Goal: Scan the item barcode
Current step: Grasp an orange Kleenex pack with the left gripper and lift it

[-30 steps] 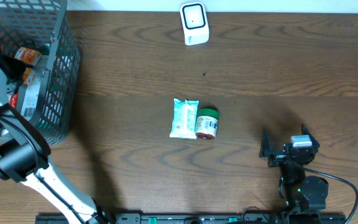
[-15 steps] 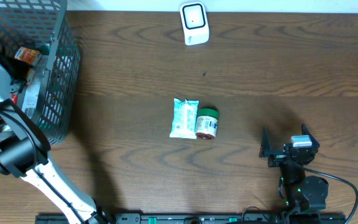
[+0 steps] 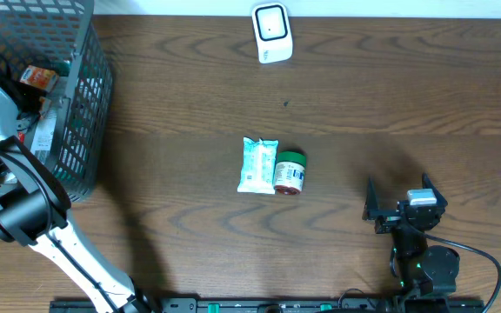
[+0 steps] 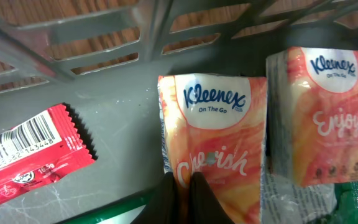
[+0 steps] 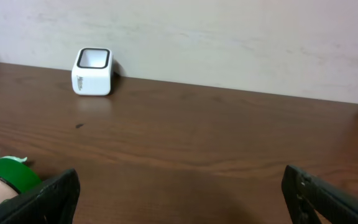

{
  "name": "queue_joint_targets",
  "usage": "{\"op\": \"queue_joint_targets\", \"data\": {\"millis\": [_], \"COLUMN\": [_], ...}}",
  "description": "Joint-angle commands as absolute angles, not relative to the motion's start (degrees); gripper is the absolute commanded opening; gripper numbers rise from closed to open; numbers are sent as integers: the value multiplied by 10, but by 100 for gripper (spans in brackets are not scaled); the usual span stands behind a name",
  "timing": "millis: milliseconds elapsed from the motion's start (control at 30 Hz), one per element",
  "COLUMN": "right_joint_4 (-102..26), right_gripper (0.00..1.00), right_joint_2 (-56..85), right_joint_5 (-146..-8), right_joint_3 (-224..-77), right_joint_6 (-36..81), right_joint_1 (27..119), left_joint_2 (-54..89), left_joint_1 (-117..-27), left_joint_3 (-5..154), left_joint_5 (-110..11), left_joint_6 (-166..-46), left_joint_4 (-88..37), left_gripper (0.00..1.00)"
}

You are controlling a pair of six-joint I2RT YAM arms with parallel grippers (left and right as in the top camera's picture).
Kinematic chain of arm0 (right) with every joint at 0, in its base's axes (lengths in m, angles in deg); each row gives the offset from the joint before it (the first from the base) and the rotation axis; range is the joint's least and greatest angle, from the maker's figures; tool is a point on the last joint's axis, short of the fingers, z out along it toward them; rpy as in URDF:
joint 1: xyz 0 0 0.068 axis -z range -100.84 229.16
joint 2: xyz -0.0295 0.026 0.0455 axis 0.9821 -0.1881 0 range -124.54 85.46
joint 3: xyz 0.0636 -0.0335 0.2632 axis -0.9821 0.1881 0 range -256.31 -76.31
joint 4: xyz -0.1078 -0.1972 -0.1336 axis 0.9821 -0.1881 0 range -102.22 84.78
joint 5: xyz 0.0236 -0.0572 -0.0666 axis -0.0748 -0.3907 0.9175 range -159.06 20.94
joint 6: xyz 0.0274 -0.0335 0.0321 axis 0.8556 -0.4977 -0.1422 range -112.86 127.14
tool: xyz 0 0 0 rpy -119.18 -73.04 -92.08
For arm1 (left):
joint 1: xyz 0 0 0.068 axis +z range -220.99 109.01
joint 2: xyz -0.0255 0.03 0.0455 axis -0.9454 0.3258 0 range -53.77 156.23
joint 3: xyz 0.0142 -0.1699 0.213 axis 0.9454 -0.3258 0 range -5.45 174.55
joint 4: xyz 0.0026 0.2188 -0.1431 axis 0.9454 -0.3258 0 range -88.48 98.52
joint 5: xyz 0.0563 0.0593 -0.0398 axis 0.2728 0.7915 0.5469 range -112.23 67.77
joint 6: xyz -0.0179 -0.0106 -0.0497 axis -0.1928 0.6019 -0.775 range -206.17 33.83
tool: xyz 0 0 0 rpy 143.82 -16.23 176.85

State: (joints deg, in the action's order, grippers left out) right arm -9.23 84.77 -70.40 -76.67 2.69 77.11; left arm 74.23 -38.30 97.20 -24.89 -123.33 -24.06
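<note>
My left gripper [image 4: 185, 186] is down inside the grey wire basket [image 3: 76, 130], shut on the lower left edge of an orange Kleenex tissue pack [image 4: 219, 118], with a strip of the pack pinched between its black fingers. A second Kleenex pack [image 4: 319, 112] lies just right of it. A red wrapper with a barcode [image 4: 27, 155] lies to the left on the basket floor. The white scanner [image 3: 270, 33] stands at the table's far edge. My right gripper [image 3: 398, 198] rests open and empty at the front right.
A teal packet [image 3: 257, 164] and a green-lidded jar [image 3: 290, 171] lie side by side mid-table. The basket's walls [image 4: 104, 31] rise close around my left gripper. The scanner [image 5: 92, 70] and the jar [image 5: 5, 180] also show in the right wrist view.
My left gripper's jaws have closed onto the Kleenex pack, and the left arm has shifted slightly in the basket. The right arm has not moved.
</note>
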Motion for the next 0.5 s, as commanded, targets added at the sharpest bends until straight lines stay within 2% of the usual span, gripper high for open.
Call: {"op": "queue_joint_targets", "data": {"millis": [0, 467], "right_joint_4": [-94, -94], "right_gripper": [99, 99], "right_joint_2": [851, 851], "right_joint_5": [-706, -706], "right_joint_3": [-766, -766], "right_joint_6": [24, 24], "right_joint_1": [777, 777], "left_joint_2": [698, 506], "left_joint_1": [-379, -389], "left_joint_3": [968, 968], "left_joint_5": [-241, -192], "left_joint_6": [-1204, -1127], "left_joint_4": [-248, -332], "left_gripper": [7, 7]}}
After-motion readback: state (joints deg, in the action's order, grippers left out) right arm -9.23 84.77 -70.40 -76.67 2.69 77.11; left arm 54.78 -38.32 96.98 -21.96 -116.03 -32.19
